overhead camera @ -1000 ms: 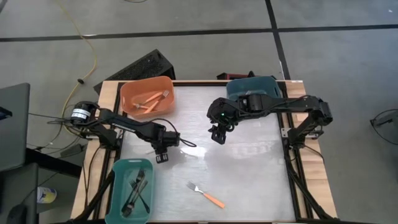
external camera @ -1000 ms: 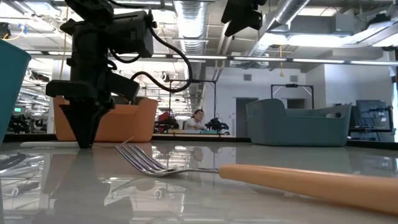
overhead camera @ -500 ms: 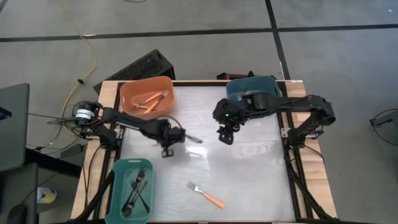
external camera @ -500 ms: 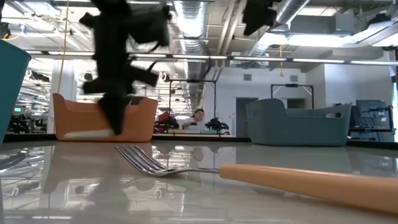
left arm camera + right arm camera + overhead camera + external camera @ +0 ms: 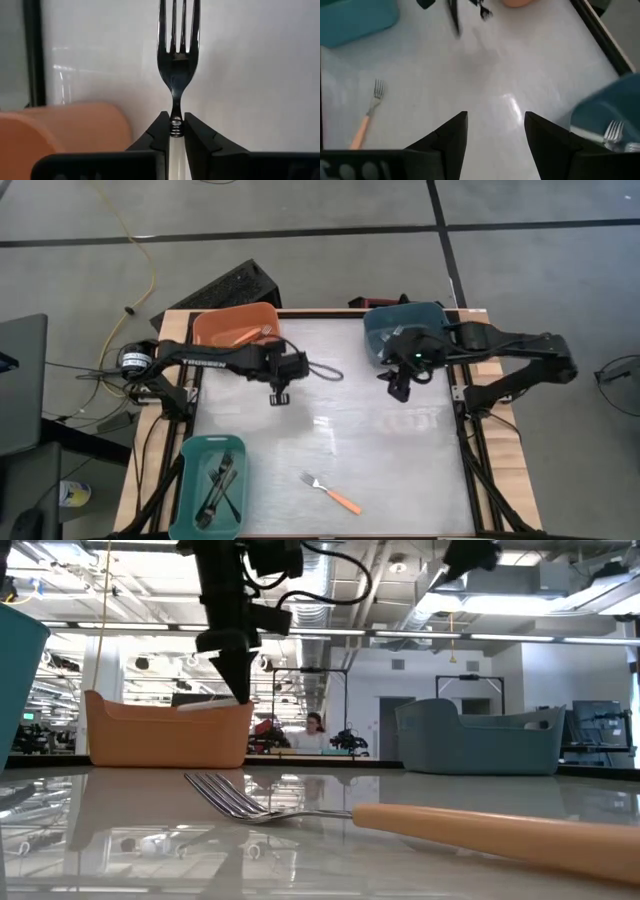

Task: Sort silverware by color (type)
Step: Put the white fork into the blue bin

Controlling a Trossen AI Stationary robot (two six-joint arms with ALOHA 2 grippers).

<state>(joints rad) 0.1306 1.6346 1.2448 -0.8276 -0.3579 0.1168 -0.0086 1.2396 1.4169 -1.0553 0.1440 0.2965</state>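
My left gripper hangs in front of the orange bin, shut on a fork with silver tines and a white handle. In the low view the fork shows as a pale strip beside the fingertips, clear of the table. The orange bin holds orange-handled forks. My right gripper is open and holds nothing, by the dark teal bin, in which a silver fork lies. An orange-handled fork lies flat on the table near the front. Dark forks lie in the green bin. My left gripper pinches the fork between its two fingers at the neck, where the white handle meets the metal. The tines stick out beyond the fingertips and the handle runs back between the fingers. The fingers slant down from above. The fork is lifted clear of the table.
The white table top lies bare between the bins, apart from the one fork. A black crate sits on the floor behind the table. A loop of cable hangs beside my left wrist. A person sits far off in the room.
My left gripper has risen from the table top with the white-handled fork, which lay flat before. It has carried the fork toward the far edge, to the orange bin, and has turned as it went. My right gripper has gone toward the right edge, to the dark teal bin.
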